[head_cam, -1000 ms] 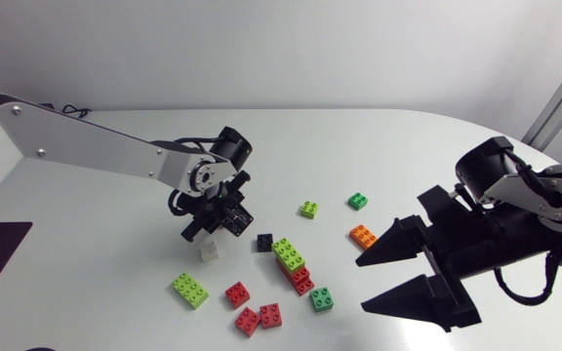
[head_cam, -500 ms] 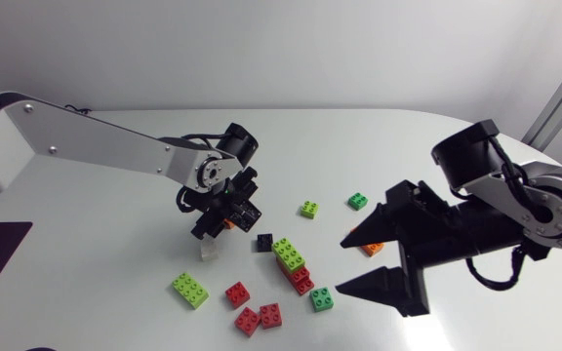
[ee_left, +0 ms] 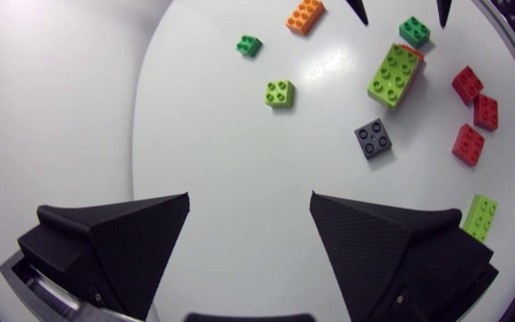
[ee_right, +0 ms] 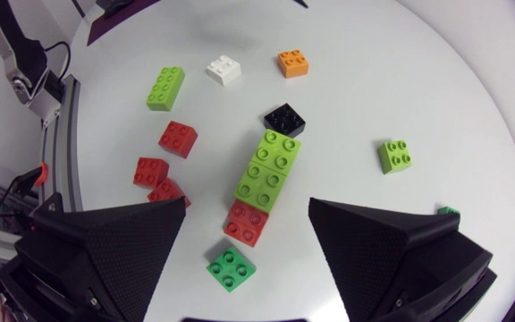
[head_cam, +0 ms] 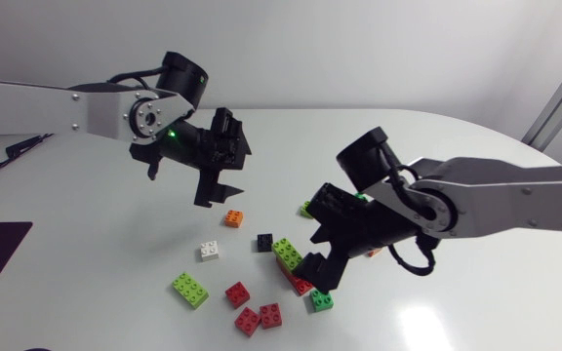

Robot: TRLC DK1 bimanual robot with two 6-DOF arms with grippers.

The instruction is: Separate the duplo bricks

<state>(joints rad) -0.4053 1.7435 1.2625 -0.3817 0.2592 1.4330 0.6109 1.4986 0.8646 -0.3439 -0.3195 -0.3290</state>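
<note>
Stack: lime brick (ee_right: pixel 269 167) pressed onto red brick (ee_right: pixel 247 222), mid-tabletop (head_cam: pixel 105 244), not yet split.
Right end effector (ee_right: pixel 247 207): fingers apart, empty, hovering over the stack.
Left end effector (ee_left: pixel 249 197): apart, empty, raised well clear.
Handling: light, rigid, slick plastic. Likely best pinched on flat side walls, one brick per end effector, then pulled apart.

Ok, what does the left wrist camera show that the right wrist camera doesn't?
Only the left wrist view shows the long orange plastic brick. Only the right wrist view shows the small white plastic brick and the square orange plastic brick. Both show the square black plastic brick, the lime green brick stack and the loose red plastic bricks.
</note>
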